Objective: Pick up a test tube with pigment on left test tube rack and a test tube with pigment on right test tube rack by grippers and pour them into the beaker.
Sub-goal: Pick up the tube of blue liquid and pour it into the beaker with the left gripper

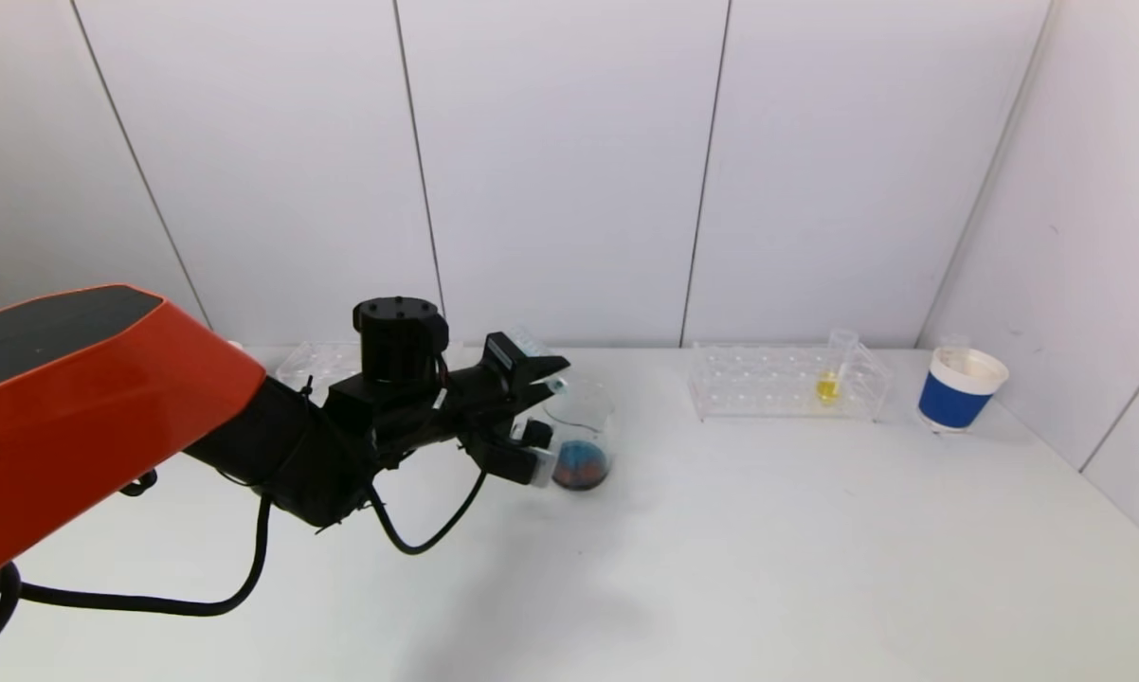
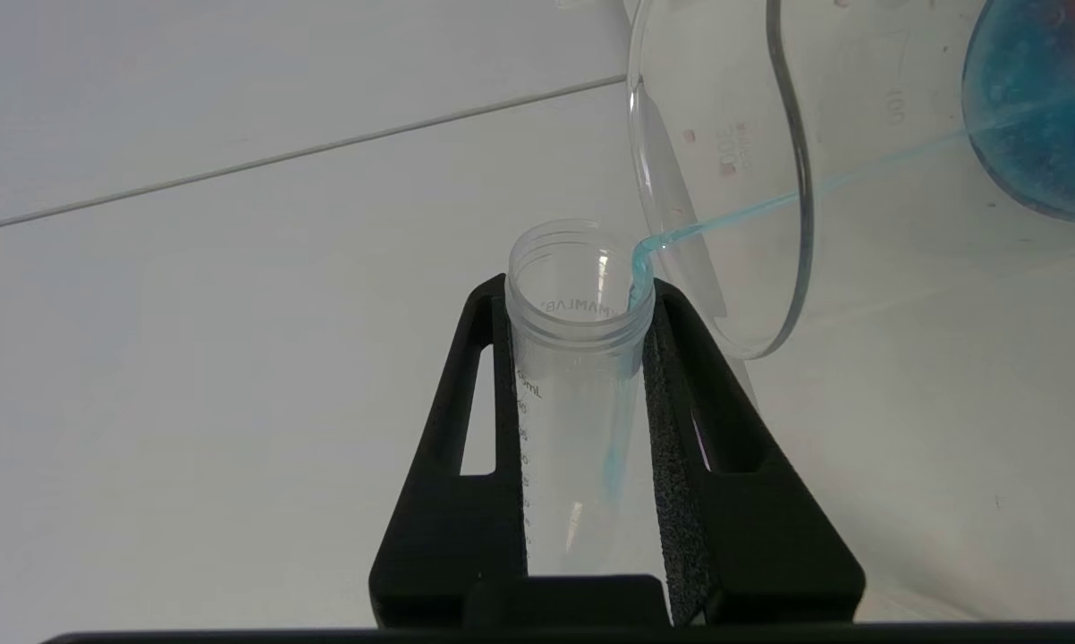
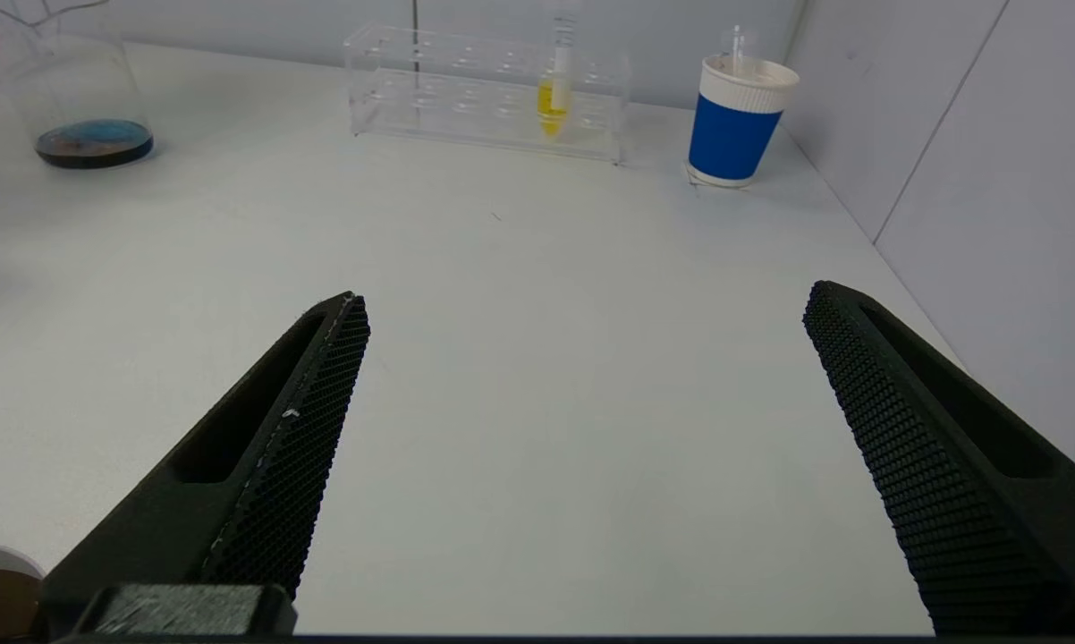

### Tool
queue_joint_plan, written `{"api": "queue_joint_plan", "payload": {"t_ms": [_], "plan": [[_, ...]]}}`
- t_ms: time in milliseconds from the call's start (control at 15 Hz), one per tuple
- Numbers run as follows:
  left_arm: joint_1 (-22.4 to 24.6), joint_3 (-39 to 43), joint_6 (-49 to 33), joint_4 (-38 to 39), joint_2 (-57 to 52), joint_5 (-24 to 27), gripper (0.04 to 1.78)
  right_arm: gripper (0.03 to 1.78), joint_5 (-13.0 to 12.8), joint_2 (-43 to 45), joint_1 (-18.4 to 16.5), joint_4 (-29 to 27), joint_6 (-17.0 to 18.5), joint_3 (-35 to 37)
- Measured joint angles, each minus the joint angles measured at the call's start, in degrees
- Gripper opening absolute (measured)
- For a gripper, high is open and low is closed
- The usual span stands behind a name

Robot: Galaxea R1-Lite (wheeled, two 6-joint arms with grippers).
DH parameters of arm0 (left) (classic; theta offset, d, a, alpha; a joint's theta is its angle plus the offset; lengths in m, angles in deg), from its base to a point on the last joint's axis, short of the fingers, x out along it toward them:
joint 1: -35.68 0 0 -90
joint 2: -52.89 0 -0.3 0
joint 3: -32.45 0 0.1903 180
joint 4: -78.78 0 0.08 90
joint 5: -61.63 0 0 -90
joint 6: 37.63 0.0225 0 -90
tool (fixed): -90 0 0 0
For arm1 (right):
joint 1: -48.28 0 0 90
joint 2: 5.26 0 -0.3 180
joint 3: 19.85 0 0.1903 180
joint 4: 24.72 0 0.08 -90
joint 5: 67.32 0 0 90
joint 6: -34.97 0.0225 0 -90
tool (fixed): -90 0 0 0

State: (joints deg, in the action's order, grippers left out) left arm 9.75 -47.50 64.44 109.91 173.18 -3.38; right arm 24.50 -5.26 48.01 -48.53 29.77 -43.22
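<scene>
My left gripper is shut on a clear test tube, tipped with its mouth at the rim of the glass beaker. A thin blue stream runs from the tube mouth into the beaker, where blue and reddish liquid pools at the bottom. The left rack is mostly hidden behind the arm. The right rack holds a tube with yellow pigment, also seen in the right wrist view. My right gripper is open and empty above the table, out of the head view.
A blue paper cup with a white rim stands right of the right rack, near the side wall. The white table reaches the wall at the back and on the right.
</scene>
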Motion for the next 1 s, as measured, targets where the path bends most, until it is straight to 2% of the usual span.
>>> {"api": "queue_joint_plan", "payload": {"t_ms": [1000], "plan": [[-0.6, 0.1, 3.4, 0.0, -0.6, -2.7, 0.42, 1.77, 0.0, 0.0, 0.0, 0.0, 0.0, 0.0]]}}
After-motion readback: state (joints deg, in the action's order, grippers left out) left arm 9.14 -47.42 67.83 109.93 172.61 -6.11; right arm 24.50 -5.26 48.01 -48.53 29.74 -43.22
